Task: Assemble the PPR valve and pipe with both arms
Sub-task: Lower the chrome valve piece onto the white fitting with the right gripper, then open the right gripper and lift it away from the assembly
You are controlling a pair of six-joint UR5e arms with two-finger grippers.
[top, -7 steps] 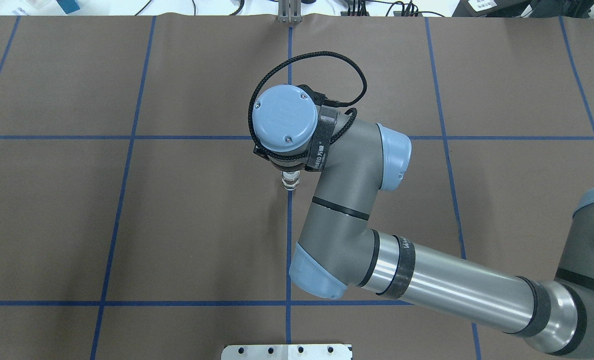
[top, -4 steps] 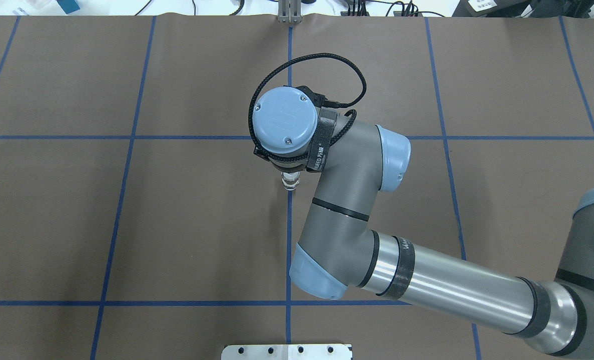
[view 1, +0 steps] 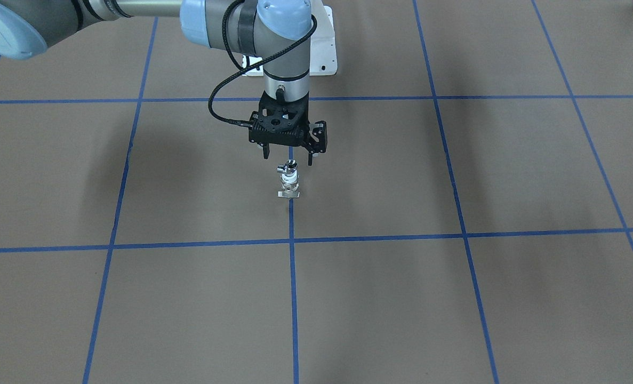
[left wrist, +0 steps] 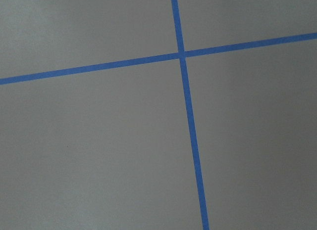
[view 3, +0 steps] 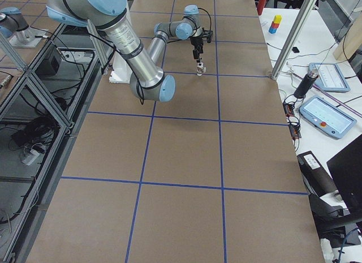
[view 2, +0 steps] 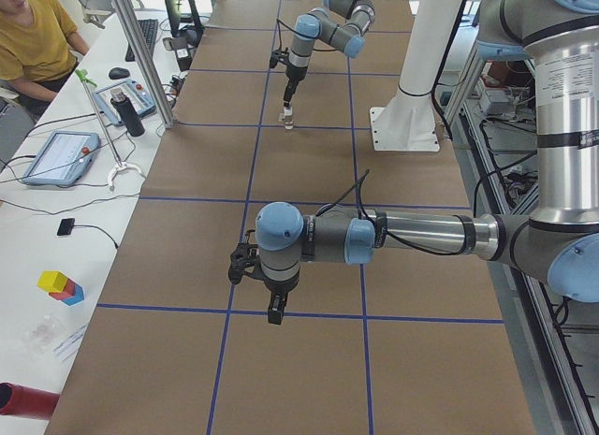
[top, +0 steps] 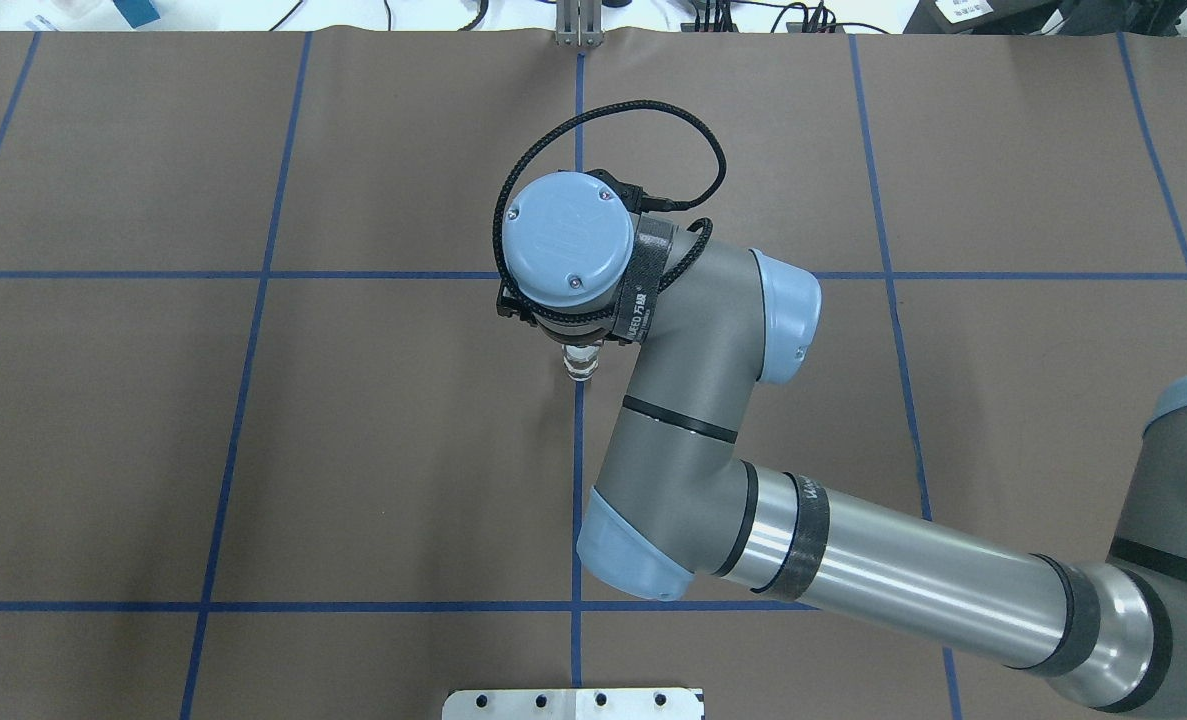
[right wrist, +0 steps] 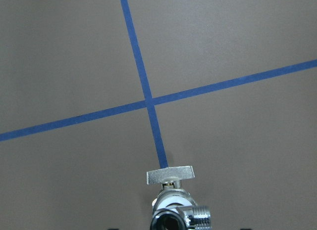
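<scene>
- Hovering at centre frame of the front-facing view, my right hand [view 1: 288,158] has its fingers apart, just above the parts and touching neither.
- Below it the pipe [view 1: 287,169] sits atop the PPR valve [view 1: 290,186], which stands upright on the counter [view 1: 455,298].
- I judge the joining done. Next I want a straight lift clear, with no sideways nudge.
- The right wrist view shows the pipe's round opening and side stub, while the overhead view hides most of the stack.
- My left hand [view 2: 271,306] shows only in the left side view, and I cannot tell if it is apart or together.

Chrome pipe [view 1: 287,169] sits atop the upright white PPR valve [view 1: 290,185], flat tab lowest.
</scene>
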